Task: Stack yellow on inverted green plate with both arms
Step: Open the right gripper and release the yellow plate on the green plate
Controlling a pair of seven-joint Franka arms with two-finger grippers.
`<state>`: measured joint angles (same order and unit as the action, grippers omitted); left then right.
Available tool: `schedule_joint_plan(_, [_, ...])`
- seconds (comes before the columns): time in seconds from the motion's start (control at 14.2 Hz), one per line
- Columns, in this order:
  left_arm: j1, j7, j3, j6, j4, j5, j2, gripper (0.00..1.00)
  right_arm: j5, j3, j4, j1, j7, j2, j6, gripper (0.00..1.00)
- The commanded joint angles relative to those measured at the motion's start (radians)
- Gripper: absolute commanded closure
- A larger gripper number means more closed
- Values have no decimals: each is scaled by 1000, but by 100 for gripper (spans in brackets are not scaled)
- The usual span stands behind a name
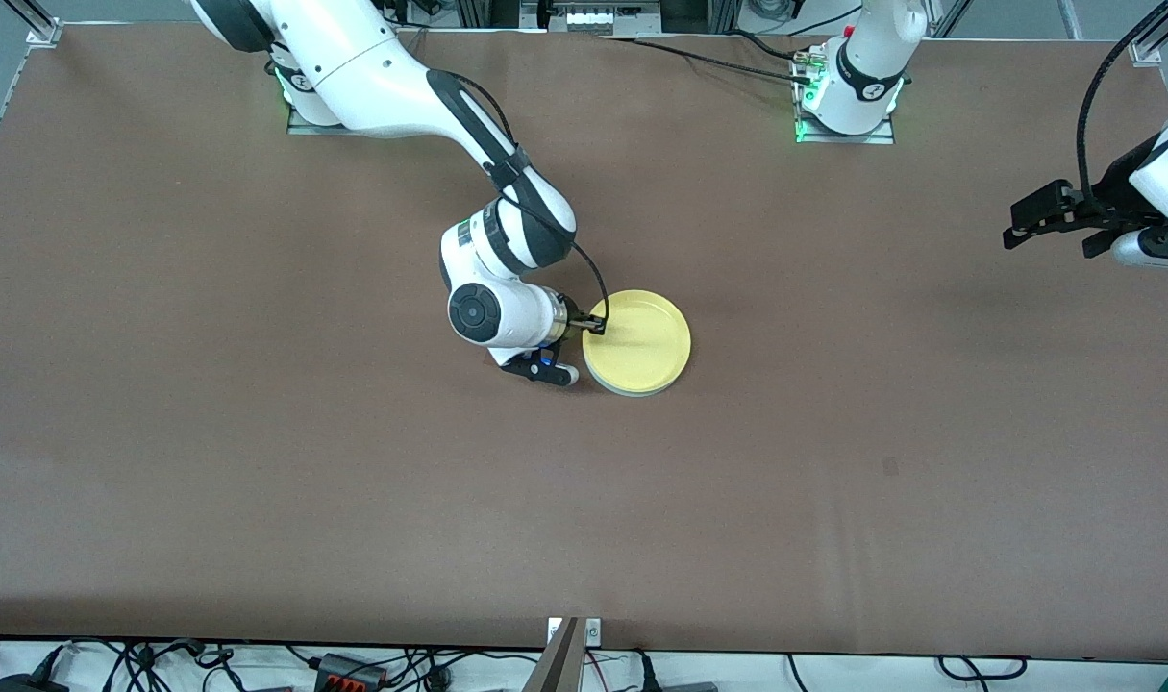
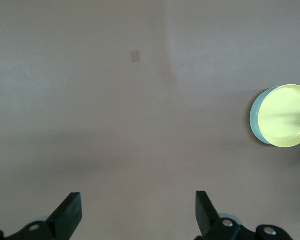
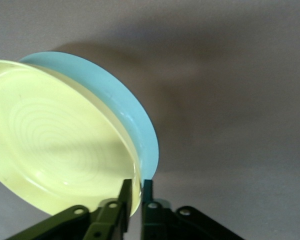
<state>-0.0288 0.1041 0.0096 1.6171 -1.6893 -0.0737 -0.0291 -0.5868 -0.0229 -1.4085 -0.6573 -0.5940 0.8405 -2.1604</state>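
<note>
The yellow plate (image 1: 638,340) sits right way up near the middle of the table (image 1: 257,500), resting on the green plate (image 1: 610,383), of which only a thin pale edge shows at about six to eight o'clock under the yellow rim. The right wrist view shows the green plate (image 3: 124,107) as a band around the yellow plate (image 3: 55,145); its flat outer face fits a plate lying upside down, though I cannot be sure of that.

The right gripper (image 1: 596,325) is at the yellow plate's nine o'clock edge, its fingers (image 3: 124,200) slightly apart and opening around the yellow rim, one inside the rim and one outside. So the stack looks made, and what seems left is for this gripper to finish letting go and lift away.

The left gripper (image 1: 1045,219) hangs over the left arm's end of the table, at roughly three o'clock from the plates and well apart from them; this arm waits. Its fingers (image 2: 70,212) are spread wide with nothing between them, and its wrist view shows the stack far off.

A small darker square patch (image 2: 135,56) marks the table. No brand, label or readable writing shows on the plates or the table.
</note>
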Motion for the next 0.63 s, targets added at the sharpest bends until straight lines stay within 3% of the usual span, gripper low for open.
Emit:
schedule_joint_plan(0.0, [4, -9, 0, -26, 42, 26, 18, 0, -34, 1, 26, 2, -15, -20, 22, 0])
schedule_joint_plan(0.14, [0, -7, 1, -25, 42, 26, 20, 0, -25, 12, 48, 8, -17, -30, 30, 0])
schedule_joint_plan(0.28, [0, -9, 1, -25, 49, 26, 26, 0, 13, 36, 72, 44, -17, -72, 129, 0])
schedule_joint_plan(0.56, [0, -9, 1, -23, 54, 26, 32, 0, 204, 153, 106, 73, 12, -181, 292, 0])
